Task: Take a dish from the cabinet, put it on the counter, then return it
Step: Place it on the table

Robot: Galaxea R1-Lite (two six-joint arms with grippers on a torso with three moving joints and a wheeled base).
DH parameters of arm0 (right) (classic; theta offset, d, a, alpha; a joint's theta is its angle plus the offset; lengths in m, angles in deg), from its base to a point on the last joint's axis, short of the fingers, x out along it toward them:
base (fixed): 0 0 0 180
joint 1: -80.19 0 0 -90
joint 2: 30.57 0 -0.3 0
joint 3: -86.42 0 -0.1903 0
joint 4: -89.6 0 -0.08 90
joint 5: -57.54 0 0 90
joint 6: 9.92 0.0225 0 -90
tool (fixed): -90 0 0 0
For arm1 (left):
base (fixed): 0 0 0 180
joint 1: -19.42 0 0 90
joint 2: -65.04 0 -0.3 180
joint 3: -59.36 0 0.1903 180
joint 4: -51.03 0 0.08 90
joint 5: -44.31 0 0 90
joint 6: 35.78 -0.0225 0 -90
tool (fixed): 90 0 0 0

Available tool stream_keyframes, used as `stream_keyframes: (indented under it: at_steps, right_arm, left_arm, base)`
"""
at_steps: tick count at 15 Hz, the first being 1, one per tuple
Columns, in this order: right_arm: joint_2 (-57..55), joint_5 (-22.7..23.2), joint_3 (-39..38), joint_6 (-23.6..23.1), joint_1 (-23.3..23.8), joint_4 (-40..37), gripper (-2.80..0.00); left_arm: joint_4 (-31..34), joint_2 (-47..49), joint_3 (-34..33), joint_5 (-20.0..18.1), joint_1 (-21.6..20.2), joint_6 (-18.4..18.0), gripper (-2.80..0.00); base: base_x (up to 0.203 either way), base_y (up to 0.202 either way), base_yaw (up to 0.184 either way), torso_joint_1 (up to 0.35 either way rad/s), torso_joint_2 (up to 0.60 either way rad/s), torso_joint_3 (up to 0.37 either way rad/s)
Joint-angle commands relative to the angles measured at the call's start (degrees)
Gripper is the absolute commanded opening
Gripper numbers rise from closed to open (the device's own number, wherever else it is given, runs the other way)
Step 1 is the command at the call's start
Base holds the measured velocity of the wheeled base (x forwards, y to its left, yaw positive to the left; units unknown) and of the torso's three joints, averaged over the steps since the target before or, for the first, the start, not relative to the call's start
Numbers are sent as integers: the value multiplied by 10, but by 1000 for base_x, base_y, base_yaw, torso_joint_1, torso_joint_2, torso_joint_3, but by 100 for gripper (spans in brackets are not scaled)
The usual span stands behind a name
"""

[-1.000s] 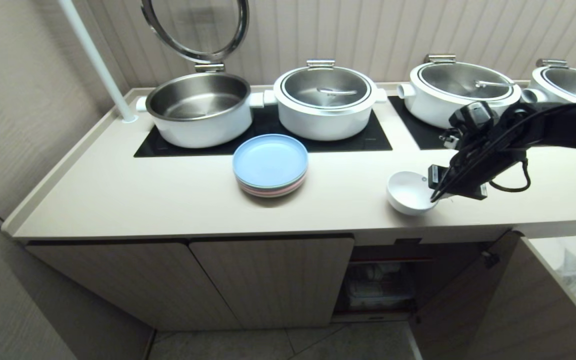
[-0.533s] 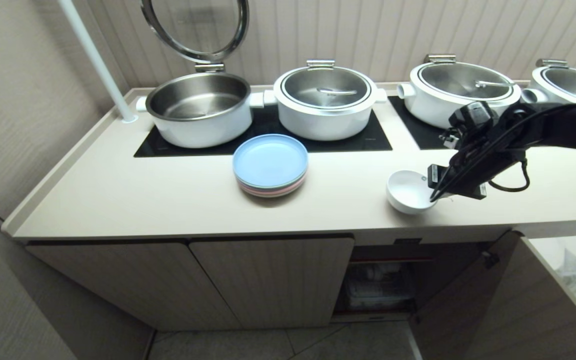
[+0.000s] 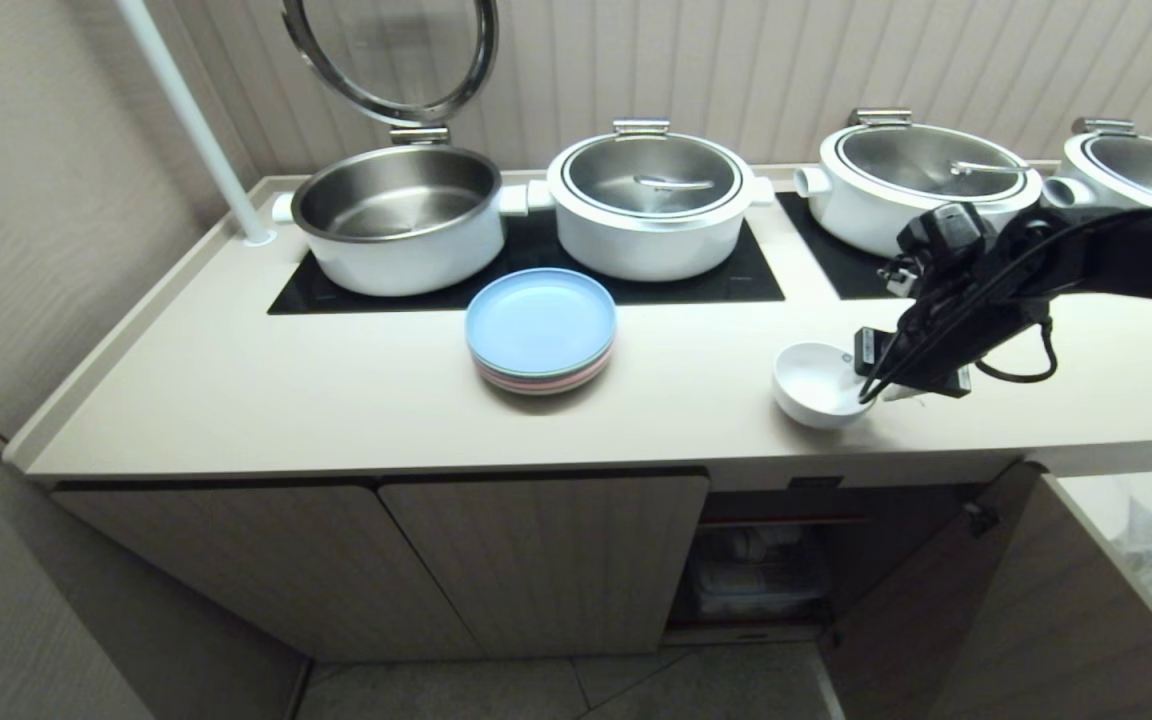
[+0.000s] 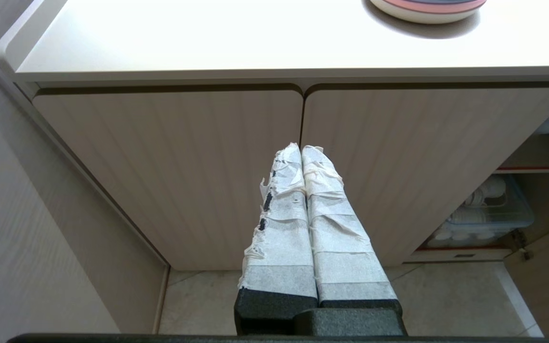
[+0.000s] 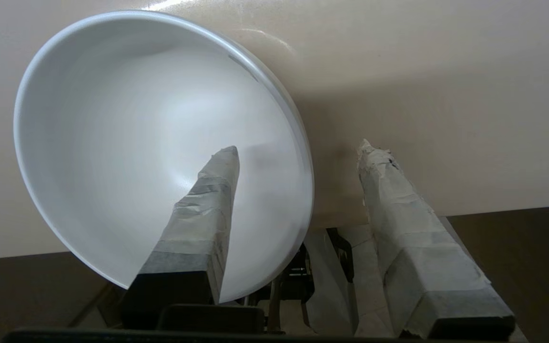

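Note:
The dish [image 3: 812,386], a small white bowl, stands on the beige counter [image 3: 336,390] near its front edge, above the open part of the cabinet [image 3: 761,570]. My right gripper [image 3: 881,384] is open and straddles the bowl's right rim. In the right wrist view one taped finger [image 5: 208,200] is inside the dish [image 5: 127,133] and the other finger [image 5: 398,200] is outside over the counter [image 5: 422,85], neither pressing the rim. My left gripper [image 4: 301,148] is shut and empty, parked low in front of the closed cabinet doors [image 4: 184,166].
A stack of blue and pink plates [image 3: 541,332] sits mid-counter. Several white pots [image 3: 651,200] stand on black cooktop panels [image 3: 736,275] at the back, one with its lid raised. The cabinet door [image 3: 936,600] hangs open at lower right. A clear bin of white dishes [image 4: 486,214] is on the shelf.
The right gripper's fingers have parted and let go of the dish's rim. The dish stays at the same spot on the counter, and the arm has barely moved.

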Motion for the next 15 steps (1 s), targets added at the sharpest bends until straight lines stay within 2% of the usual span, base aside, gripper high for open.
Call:
stream_keyframes:
  at_steps: [1, 9, 15]
  right_arm:
    - [0, 0, 0, 1, 0, 1, 0]
    - [9, 0, 0, -4, -2, 45, 0]
    - [35, 1, -5, -5, -6, 41, 0]
  left_arm:
    - [0, 0, 0, 0, -1, 0, -280]
    - [0, 0, 0, 0, 0, 0, -280]
    - [0, 0, 0, 0, 0, 0, -280]
  base:
    - [0, 0, 0, 0, 0, 0]
    - [0, 0, 0, 0, 0, 0]
    - [0, 0, 0, 0, 0, 0]
